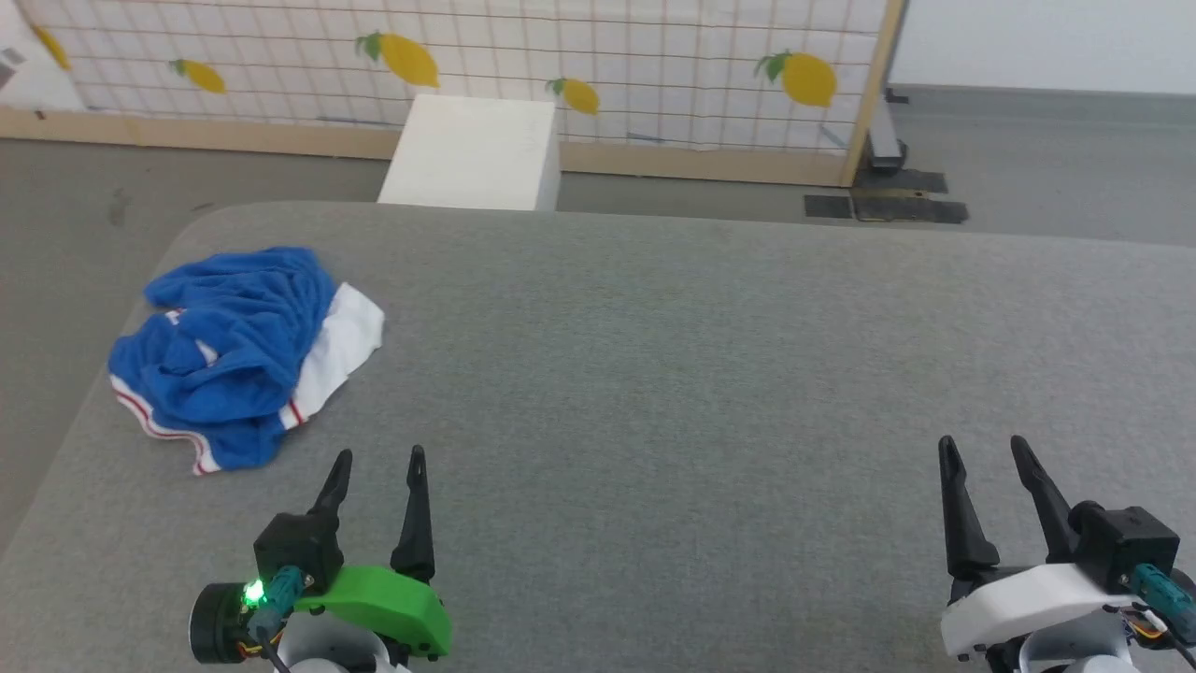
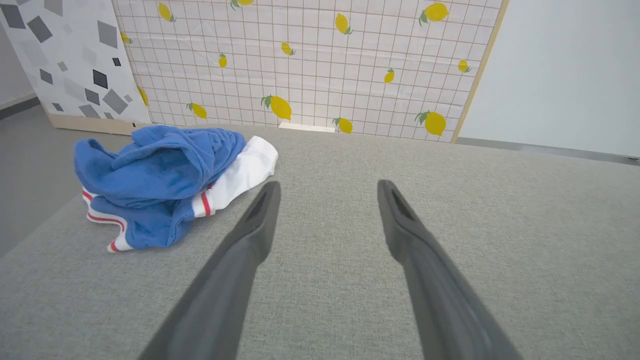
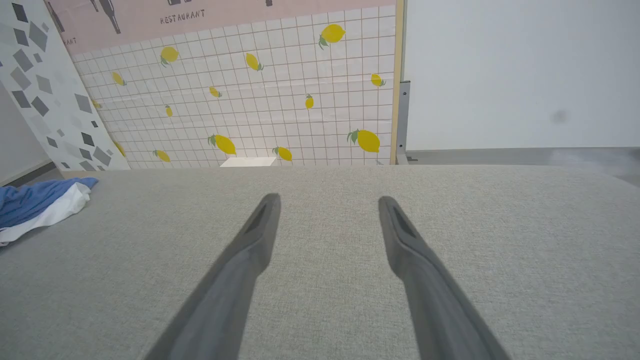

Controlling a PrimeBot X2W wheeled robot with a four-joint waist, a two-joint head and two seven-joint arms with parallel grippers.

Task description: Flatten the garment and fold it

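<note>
The garment [image 1: 234,350] lies crumpled in a heap near the left edge of the grey table [image 1: 673,374]: blue cloth with a white sleeve and red-striped white trim. My left gripper [image 1: 378,456] hovers open at the lower left, a short way to the right of the heap and nearer the front, holding nothing. In the left wrist view the garment [image 2: 160,182] sits just left of the open left gripper [image 2: 327,186]. My right gripper [image 1: 981,443] stands open at the lower right, far from the cloth. In the right wrist view the garment [image 3: 40,205] lies at the left edge, well away from the right gripper [image 3: 327,200].
A white box [image 1: 472,154] stands on the floor beyond the table's far edge. Behind it runs a lemon-patterned screen [image 1: 561,56] in a wooden frame. The table's rounded left corner and edge lie close to the heap, with grey floor [image 1: 65,206] beyond.
</note>
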